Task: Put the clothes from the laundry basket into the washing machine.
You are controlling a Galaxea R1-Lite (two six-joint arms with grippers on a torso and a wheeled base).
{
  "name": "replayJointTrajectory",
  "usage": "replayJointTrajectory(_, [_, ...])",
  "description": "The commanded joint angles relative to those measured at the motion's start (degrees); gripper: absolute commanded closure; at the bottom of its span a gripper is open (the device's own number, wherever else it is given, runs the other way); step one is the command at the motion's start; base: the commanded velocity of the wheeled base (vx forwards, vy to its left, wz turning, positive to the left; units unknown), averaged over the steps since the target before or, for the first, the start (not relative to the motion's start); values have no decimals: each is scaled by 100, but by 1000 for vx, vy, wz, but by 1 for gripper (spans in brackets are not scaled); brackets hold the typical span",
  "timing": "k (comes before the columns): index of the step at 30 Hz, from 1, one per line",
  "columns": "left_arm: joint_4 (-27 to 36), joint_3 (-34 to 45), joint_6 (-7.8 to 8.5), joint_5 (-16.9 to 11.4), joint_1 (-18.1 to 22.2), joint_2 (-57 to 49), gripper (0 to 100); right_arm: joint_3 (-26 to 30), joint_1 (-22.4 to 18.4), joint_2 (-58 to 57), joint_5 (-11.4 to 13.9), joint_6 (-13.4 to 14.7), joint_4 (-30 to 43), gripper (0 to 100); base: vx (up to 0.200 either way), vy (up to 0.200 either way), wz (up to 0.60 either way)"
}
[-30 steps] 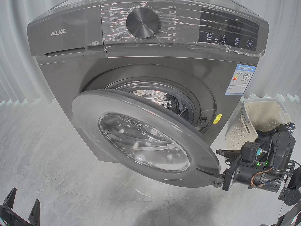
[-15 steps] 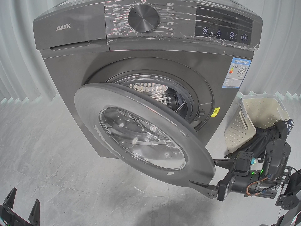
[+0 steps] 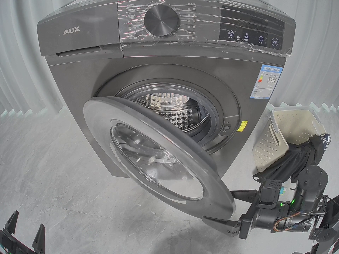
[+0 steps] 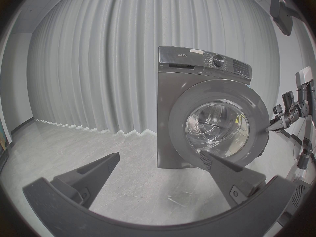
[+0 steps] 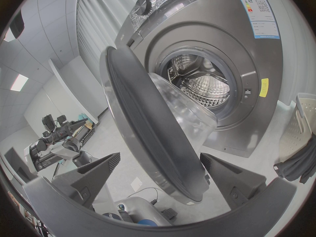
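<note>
**Right claw** (image 3: 219, 207): mine, fingers spread, straddling the free edge of the door without clamping it. It holds nothing. I judge it sits there to hook the rim and swing the door on its hinge.

**Washing machine door** (image 3: 97, 124): round, glass-centred, hinged on the left and standing part open. At this angle it crosses the lower part of the opening, so it is the main obstacle to loading.

**Drum** (image 3: 176, 115): perforated steel, no clothing visible inside.

**Laundry basket** (image 3: 300, 124): cream and perforated, on the floor just beside the machine's right side, near my right arm.

**Dark garment** (image 3: 296, 159): draped over the basket's front edge and hanging out, not yet picked up.

**Left claw** (image 3: 27, 226): open and empty, low on my left, well apart from the machine.
</note>
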Motion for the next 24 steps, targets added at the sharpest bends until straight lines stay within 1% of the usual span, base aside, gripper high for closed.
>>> replayJointTrajectory(1, [-1,92,-4,-7,1,-86,0,8,99,-1,-18,41,-50,0,0,0,0])
replayJointTrajectory(7, [-1,92,5,-7,1,-86,0,-19,-50,-10,-27,-21,-50,0,0,0,0])
replayJointTrajectory(11, [-1,92,-12,-7,1,-86,0,-107,-68,96,-124,-47,-42,0,0,0,0])
replayJointTrajectory(14, [-1,92,-4,-7,1,-86,0,-212,-77,280,-142,-30,-50,0,-200,0,0])
replayJointTrajectory(17, [-1,92,-4,-7,1,-86,0,-265,-15,368,-142,-21,-50,0,-200,0,0])
replayJointTrajectory(21, [-1,92,-4,-7,1,-86,0,-274,99,465,-124,-12,-103,0,0,0,0])
replayJointTrajectory(22, [-1,92,-4,-7,1,-95,0,-230,222,465,-115,14,-226,0,0,0,0])
replayJointTrajectory(24, [-1,92,-4,-7,1,-86,0,-203,327,465,-106,32,-367,0,0,0,0])
